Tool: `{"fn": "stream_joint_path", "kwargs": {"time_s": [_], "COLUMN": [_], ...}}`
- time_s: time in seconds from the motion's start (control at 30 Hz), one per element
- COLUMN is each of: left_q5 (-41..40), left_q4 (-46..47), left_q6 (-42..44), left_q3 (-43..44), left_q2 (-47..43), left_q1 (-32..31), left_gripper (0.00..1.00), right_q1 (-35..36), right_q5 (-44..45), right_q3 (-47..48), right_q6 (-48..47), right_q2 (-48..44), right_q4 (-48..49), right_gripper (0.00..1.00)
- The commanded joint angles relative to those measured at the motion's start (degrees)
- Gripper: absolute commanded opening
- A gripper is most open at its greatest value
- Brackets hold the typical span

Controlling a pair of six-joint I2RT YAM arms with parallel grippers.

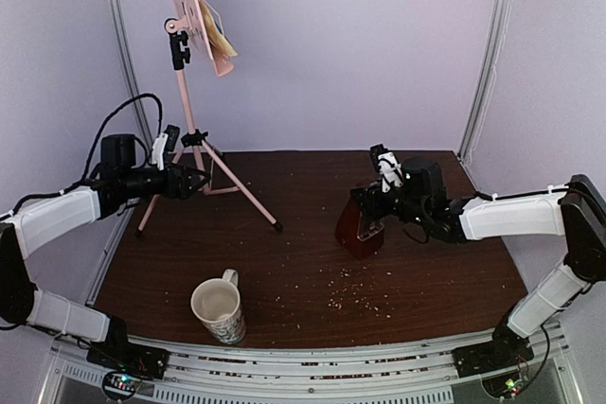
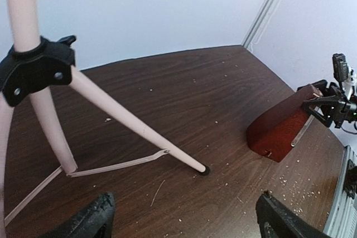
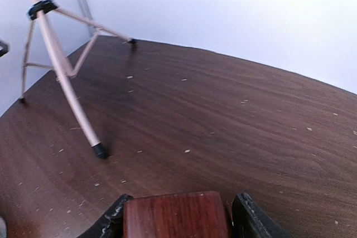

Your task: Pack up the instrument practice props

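The pink tripod music stand (image 1: pixel 186 111) stands at the back left, its perforated desk (image 1: pixel 194 2) holding yellow and blue music sheets (image 1: pixel 218 33). My left gripper (image 1: pixel 197 180) is open beside the stand's lower hub; the pink legs (image 2: pixel 128 121) lie ahead of the open fingers (image 2: pixel 89 221). The red-brown metronome (image 1: pixel 360 224) stands at centre right and also shows in the left wrist view (image 2: pixel 284 126). My right gripper (image 1: pixel 371 205) is shut on its top (image 3: pixel 175 215), a finger on each side. A clear cover shows on the metronome's front.
A cream patterned mug (image 1: pixel 220 309) stands near the front edge, left of centre. Pale crumbs (image 1: pixel 355 295) are scattered on the dark wooden table (image 1: pixel 303 186). White walls with metal corner posts (image 1: pixel 488 54) close in the back and sides.
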Motion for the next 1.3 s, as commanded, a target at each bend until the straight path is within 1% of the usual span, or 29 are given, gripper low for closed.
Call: {"fn": "stream_joint_path", "kwargs": {"time_s": [0.0, 0.07, 0.23, 0.37, 0.47, 0.5, 0.6, 0.63, 0.67, 0.73, 0.83, 1.0, 1.13, 1.27], "left_q5": [-11.2, -15.2, -22.0, -24.0, -23.8, -24.1, -25.0, -25.1, -25.1, -25.2, -25.4, -26.9, -27.3, -28.7], "left_q4": [3.7, 5.3, 13.2, 18.9, 23.4, 24.5, 26.6, 27.4, 28.3, 30.5, 32.3, 32.5, 33.0, 33.9], "left_q6": [-6.7, -10.9, -21.0, -26.2, -29.0, -29.4, -30.4, -30.9, -31.4, -32.1, -32.1, -31.3, -31.3, -31.1], "left_q3": [-2.5, -4.3, -8.2, -8.4, -8.0, -7.5, -5.8, -5.3, -4.9, -3.9, -1.8, 1.8, 4.4, 5.9], "left_q2": [-3.8, -5.0, -6.5, -3.0, 0.8, 2.1, 7.3, 8.9, 10.2, 12.8, 16.1, 21.0, 25.0, 27.2], "left_q1": [-1.8, -3.3, -7.5, -9.3, -9.8, -10.1, -10.5, -10.4, -10.5, -10.7, -11.1, -11.5, -12.1, -13.4], "left_gripper": [0.91, 0.91, 0.9, 0.89, 0.88, 0.88, 0.87, 0.86, 0.86, 0.84, 0.78, 0.67, 0.62, 0.49], "right_q1": [-1.4, -3.1, -8.4, -11.5, -12.0, -12.0, -12.0, -12.0, -12.0, -12.0, -12.1, -12.1, -12.1, -12.1], "right_q5": [23.2, 26.3, 31.0, 31.2, 30.9, 30.8, 30.1, 29.7, 29.3, 28.9, 28.0, 26.7, 27.6, 28.2], "right_q3": [-1.7, -2.7, -5.2, -5.5, -3.9, -3.3, -1.4, -0.8, -0.2, 0.8, 2.0, 2.2, 1.9, 1.6], "right_q6": [5.6, 7.7, 12.2, 14.4, 14.3, 14.2, 13.6, 13.5, 13.5, 14.0, 14.7, 15.9, 17.5, 18.4], "right_q2": [-1.1, -1.8, -4.8, -6.6, -6.8, -6.9, -7.6, -8.1, -8.6, -9.9, -11.9, -15.3, -17.8, -20.6], "right_q4": [-6.7, -8.1, -10.5, -12.5, -14.8, -15.6, -18.2, -19.2, -20.3, -22.5, -25.6, -29.2, -31.9, -33.6], "right_gripper": [0.6, 0.6, 0.6, 0.61, 0.64, 0.67, 0.86, 0.9, 0.94, 0.97, 0.99, 0.99, 0.99, 0.99]}}
